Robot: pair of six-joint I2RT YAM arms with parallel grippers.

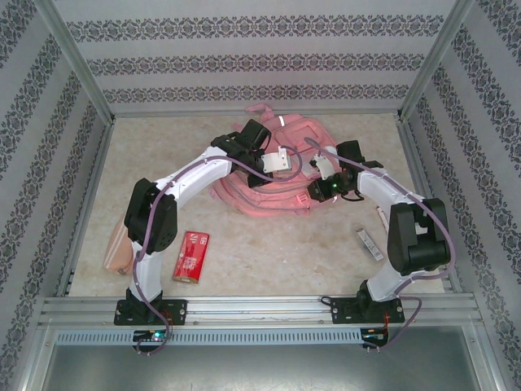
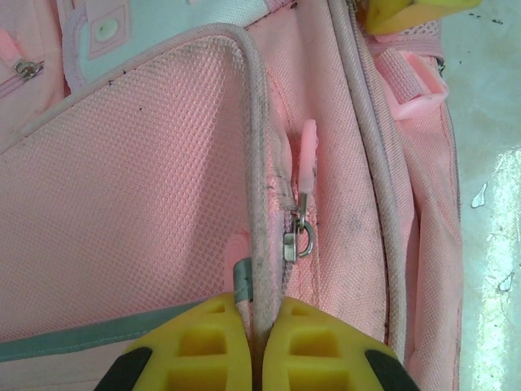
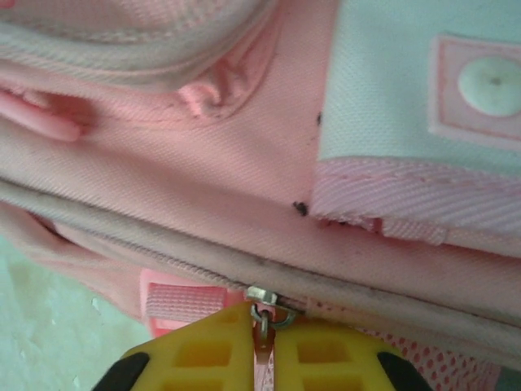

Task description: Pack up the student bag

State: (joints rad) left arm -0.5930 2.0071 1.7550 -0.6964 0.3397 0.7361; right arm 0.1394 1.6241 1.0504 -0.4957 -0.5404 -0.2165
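Note:
The student bag (image 1: 260,191), a soft pink backpack, lies flat at the middle back of the table. My left gripper (image 1: 281,159) rests on its upper part. In the left wrist view its yellow fingers (image 2: 262,314) are shut on a grey-pink piping cord (image 2: 259,244) at a pocket edge. A metal zip slider (image 2: 297,240) with a pink pull (image 2: 307,155) hangs just to the right. My right gripper (image 1: 324,171) is at the bag's right side. Its jaws (image 3: 264,322) are closing on the pull tab (image 3: 262,346) hanging from a zip slider (image 3: 264,295).
A red packet (image 1: 191,255) lies at the front left by the left arm's base. A tan object (image 1: 118,248) sits at the left edge. A small bar-shaped item (image 1: 369,243) lies at the front right. Patterned walls and metal posts (image 1: 81,73) enclose the table.

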